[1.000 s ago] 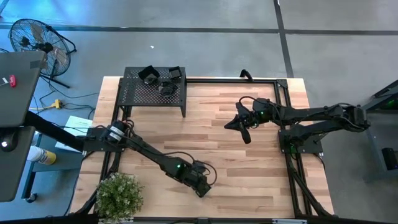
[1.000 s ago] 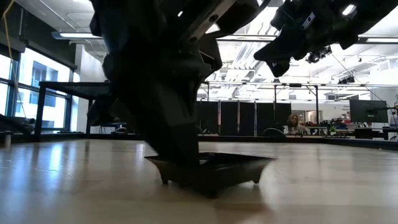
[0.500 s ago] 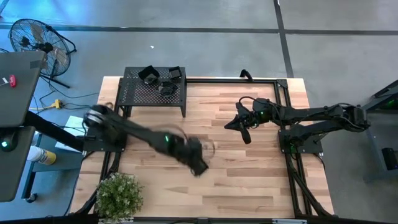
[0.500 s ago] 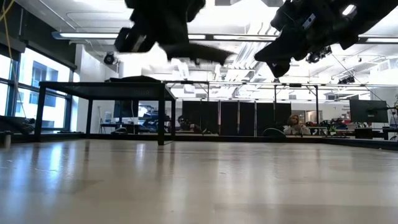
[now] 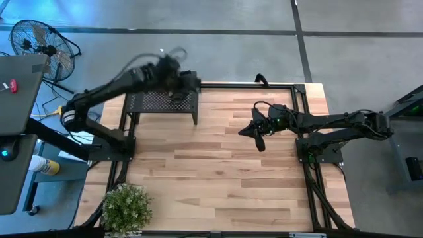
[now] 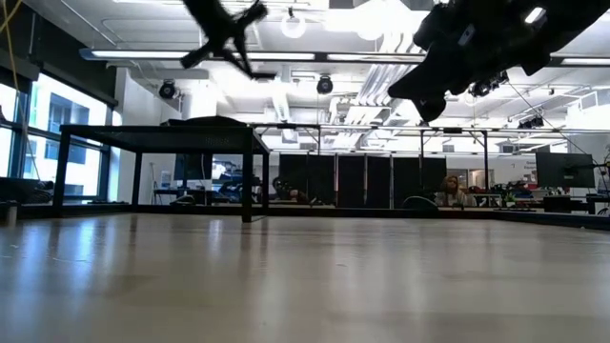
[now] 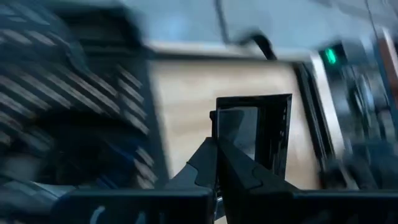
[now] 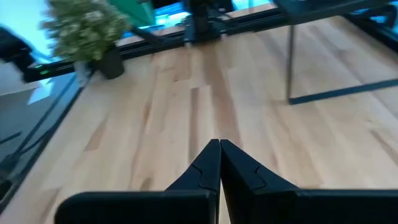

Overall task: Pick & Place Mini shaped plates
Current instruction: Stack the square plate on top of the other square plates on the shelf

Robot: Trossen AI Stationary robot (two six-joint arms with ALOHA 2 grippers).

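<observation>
My left gripper (image 5: 177,71) is high over the black perforated shelf (image 5: 155,100) at the table's far left. It is shut on a square glossy black mini plate (image 7: 258,127). In the low view they show blurred near the top (image 6: 227,27). One more small black plate (image 5: 178,94) lies on the shelf; any others there are hidden by my arm. My right gripper (image 5: 256,137) is shut and empty, hovering above the table right of centre, and it also shows in the low view (image 6: 424,93). My left gripper pinches the square plate's rim on one side (image 7: 216,124) between its two fingers. The plate reaches out past the fingertips with its hollow face toward the wrist camera. It is lifted clear, above the shelf, and looks tilted in the low view.
A potted plant (image 5: 125,206) stands at the table's near left corner. A black frame rail (image 5: 301,106) runs along the far and right sides. A fan (image 5: 39,43) and a desk stand off the table to the left. The wooden top (image 5: 218,172) shows bare boards.
My left gripper has lifted the square plate off the table near its near edge. It has swung fast up and toward the far left, to above the shelf. The plate stays in the shut fingers. My right gripper has kept still.
</observation>
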